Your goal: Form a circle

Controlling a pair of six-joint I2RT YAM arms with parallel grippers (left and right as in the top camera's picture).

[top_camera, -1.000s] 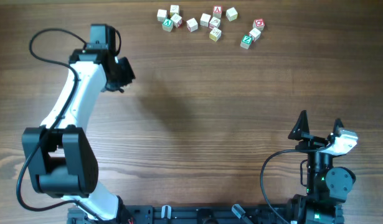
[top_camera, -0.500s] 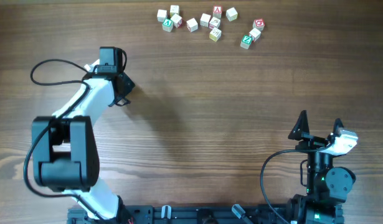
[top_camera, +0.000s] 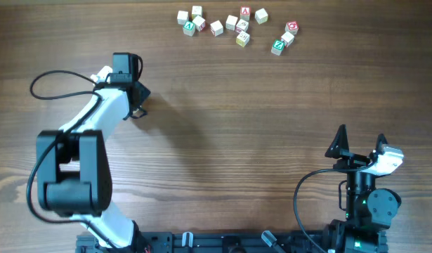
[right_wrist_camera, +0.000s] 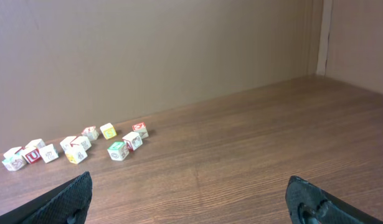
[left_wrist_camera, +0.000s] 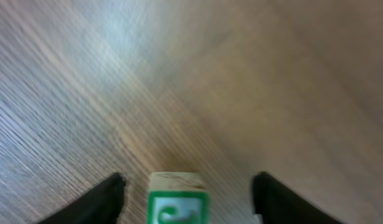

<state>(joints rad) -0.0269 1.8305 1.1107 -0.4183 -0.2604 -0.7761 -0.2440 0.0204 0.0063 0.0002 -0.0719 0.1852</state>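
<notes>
The left tool [top_camera: 140,102], left of centre in the overhead frame, stood open around a green-faced cube [left_wrist_camera: 177,198] on the bench [top_camera: 230,126], its fingers clear of the cube on both sides. The other cubes [top_camera: 216,27] lay scattered along the top edge. The right tool [top_camera: 360,137], at lower right, gaped wide and empty.

Overhead view: illumination is even and diffuse, and focus is sharp across the desk [top_camera: 272,140]. The left arm [top_camera: 96,119] casts a soft, faint shadow to its right.

Left wrist view: heavy blur throughout. A pale glare patch lies on the wood grain at upper left. The green-faced cube [left_wrist_camera: 177,202] at the lower edge is soft.

Right wrist view: moderate light. The cubes [right_wrist_camera: 79,146] are reasonably sharp. The dark fingertips [right_wrist_camera: 66,199] in the lower corners are reasonably sharp too.
</notes>
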